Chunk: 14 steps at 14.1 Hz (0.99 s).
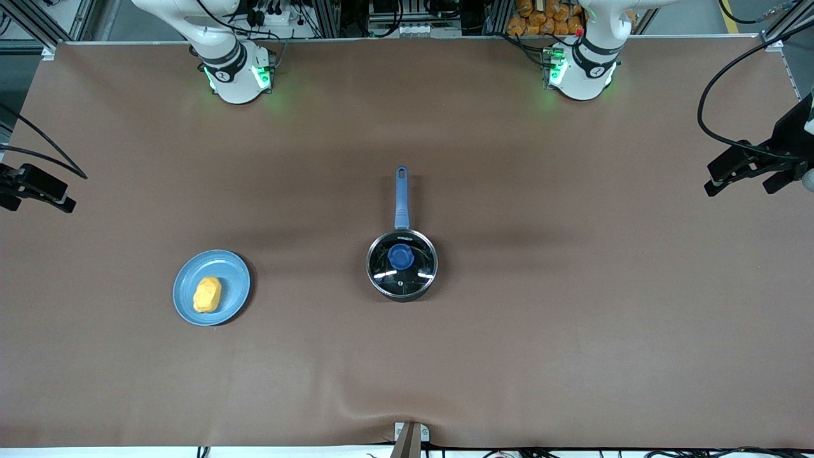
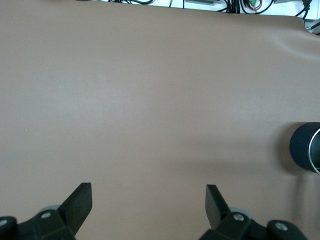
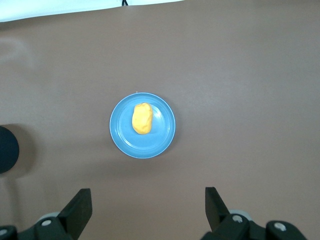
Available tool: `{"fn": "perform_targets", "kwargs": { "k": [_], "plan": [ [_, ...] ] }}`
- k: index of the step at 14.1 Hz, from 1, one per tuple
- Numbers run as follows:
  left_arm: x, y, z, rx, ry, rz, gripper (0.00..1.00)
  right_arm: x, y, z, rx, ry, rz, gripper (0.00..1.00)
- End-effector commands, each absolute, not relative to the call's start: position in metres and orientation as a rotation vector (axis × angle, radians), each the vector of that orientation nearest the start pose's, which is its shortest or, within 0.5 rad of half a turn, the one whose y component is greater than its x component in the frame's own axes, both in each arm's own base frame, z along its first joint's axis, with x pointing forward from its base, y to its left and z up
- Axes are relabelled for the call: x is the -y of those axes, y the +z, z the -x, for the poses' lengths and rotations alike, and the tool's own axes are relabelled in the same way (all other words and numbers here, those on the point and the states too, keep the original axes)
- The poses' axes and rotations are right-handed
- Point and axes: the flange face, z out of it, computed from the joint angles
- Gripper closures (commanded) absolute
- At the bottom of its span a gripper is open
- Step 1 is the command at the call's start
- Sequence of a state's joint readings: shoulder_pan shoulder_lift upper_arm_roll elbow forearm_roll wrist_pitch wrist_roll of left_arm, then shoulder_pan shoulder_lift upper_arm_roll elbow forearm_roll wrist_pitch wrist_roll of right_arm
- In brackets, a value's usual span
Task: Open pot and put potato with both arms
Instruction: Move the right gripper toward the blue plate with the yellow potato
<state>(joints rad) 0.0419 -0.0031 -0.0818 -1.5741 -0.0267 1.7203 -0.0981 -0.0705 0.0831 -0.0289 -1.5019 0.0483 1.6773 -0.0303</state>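
Note:
The black pot (image 1: 402, 264) stands mid-table with its glass lid and blue knob (image 1: 400, 256) on, its blue handle (image 1: 401, 197) pointing toward the arms' bases. Its edge shows in the left wrist view (image 2: 305, 147) and in the right wrist view (image 3: 7, 149). The yellow-orange potato (image 1: 207, 294) lies on a light-blue plate (image 1: 232, 280) toward the right arm's end; both show in the right wrist view, potato (image 3: 142, 118) on plate (image 3: 162, 135). My left gripper (image 2: 148, 200) is open and empty, high over bare table. My right gripper (image 3: 148, 202) is open and empty, high over the table beside the plate. Both grippers show in the front view.
Both arm bases (image 1: 236, 70) (image 1: 582, 70) with green lights stand at the table's edge farthest from the front camera. My black grippers hang over both ends of the table. The brown table cover has a wrinkle at its near edge (image 1: 407, 413).

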Motion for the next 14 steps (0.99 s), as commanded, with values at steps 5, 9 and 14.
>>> {"fn": "perform_targets", "kwargs": {
  "k": [5, 9, 14],
  "plan": [
    [0.028, 0.632, -0.568, 0.067, -0.182, 3.18, 0.0, 0.063, 0.547, -0.62, -0.112, -0.017, 3.098, 0.0],
    [0.027, 0.631, -0.568, 0.067, -0.177, 3.18, 0.0, 0.06, 0.479, -0.63, -0.114, 0.066, 3.092, 0.0],
    [0.028, 0.63, -0.57, 0.071, -0.174, 3.188, 0.0, 0.062, 0.399, -0.651, -0.138, 0.129, 3.079, 0.0]
  ]
}}
